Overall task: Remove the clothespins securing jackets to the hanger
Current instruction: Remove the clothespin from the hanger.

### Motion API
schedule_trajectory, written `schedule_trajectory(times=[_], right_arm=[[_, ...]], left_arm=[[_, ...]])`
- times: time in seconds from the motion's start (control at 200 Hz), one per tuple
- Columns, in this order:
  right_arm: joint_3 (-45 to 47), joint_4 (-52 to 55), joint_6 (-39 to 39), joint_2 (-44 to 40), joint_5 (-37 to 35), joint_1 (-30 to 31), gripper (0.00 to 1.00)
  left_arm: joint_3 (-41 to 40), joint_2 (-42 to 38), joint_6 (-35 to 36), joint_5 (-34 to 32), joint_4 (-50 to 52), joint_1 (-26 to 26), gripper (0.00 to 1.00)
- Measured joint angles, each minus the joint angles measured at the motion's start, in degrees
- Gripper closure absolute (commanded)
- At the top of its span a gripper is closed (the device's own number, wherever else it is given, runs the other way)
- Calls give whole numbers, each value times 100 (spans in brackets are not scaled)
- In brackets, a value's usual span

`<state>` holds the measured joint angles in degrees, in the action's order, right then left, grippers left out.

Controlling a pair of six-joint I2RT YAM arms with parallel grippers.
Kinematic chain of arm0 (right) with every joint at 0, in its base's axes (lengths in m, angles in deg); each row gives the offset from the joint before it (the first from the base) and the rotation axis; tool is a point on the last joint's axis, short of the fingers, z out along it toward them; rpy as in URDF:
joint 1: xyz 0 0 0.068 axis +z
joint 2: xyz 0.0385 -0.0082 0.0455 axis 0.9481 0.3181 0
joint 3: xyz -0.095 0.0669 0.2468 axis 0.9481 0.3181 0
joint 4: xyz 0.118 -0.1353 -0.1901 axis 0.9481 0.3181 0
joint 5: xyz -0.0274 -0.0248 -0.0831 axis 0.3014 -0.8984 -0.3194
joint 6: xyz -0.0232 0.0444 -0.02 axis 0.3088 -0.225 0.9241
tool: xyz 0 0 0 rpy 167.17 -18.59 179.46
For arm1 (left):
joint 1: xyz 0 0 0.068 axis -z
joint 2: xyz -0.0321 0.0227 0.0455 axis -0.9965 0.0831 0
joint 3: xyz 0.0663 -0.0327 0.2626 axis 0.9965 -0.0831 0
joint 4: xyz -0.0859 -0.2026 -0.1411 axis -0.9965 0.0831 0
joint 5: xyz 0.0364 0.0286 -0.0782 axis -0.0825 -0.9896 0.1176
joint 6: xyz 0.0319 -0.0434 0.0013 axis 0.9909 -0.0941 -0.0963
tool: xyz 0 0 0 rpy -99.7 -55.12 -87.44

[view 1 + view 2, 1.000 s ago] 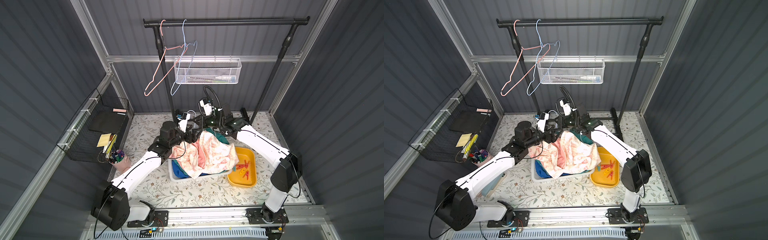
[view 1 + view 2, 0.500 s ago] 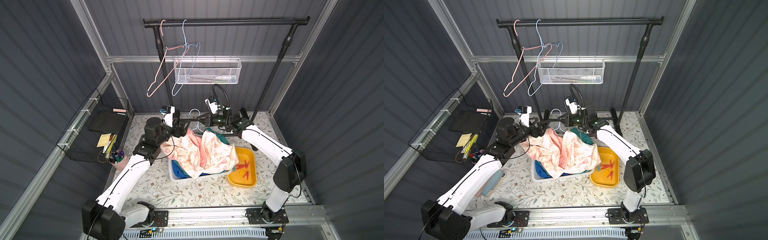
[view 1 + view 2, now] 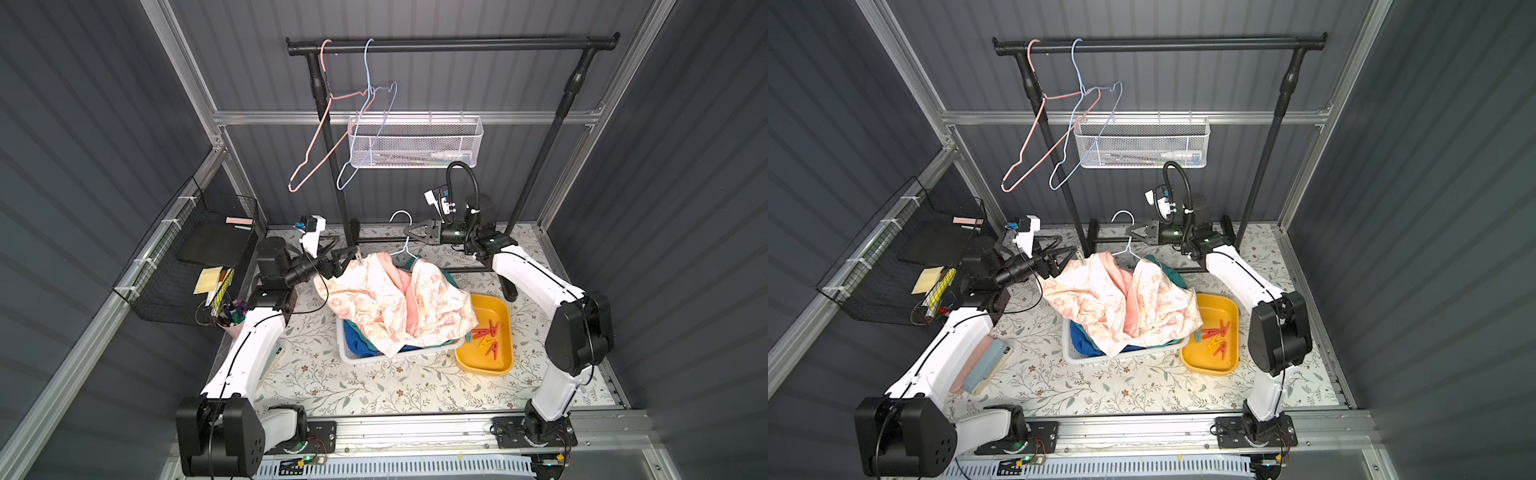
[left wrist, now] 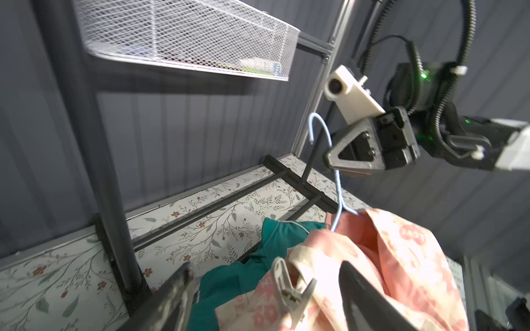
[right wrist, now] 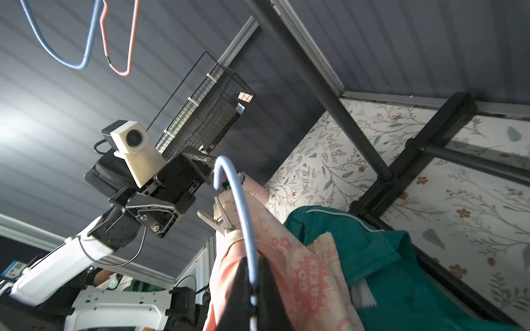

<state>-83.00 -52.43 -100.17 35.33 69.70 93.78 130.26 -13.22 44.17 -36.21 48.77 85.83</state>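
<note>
Right end effector point(image 5: 253, 286) clamps the blue hanger point(image 5: 243, 206) — left end effector point(image 4: 265, 275) open before grey clothespin point(image 4: 286, 289) — floral jacket point(image 5: 275, 226) reads "GO GREEN".

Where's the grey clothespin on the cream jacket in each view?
In both top views: grey clothespin on the cream jacket's raised corner, at the left hand.
Left wrist: clothespin between the open fingers.
Right wrist: clothespin beside the held blue hanger.
Shared landmark: that hanger's hook.
</note>
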Motion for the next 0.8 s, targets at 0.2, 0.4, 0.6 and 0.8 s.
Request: schedule_trajectory(times=[0.2, 0.4, 0.6, 0.8], right_arm=[[-50, -28, -15, 203, 544, -109, 100], [-129, -35, 0, 271, 874, -216, 100], [-232, 177, 166, 293, 1023, -256, 100], [-243, 232, 297, 293, 1095, -256, 100]], left_arm=[[-39, 179, 874, 470, -146, -2, 22], [-28, 498, 1674, 651, 105, 0, 25], [-39, 256, 1921, 726, 63, 26, 33], [31, 361, 2055, 815, 138, 214, 33]])
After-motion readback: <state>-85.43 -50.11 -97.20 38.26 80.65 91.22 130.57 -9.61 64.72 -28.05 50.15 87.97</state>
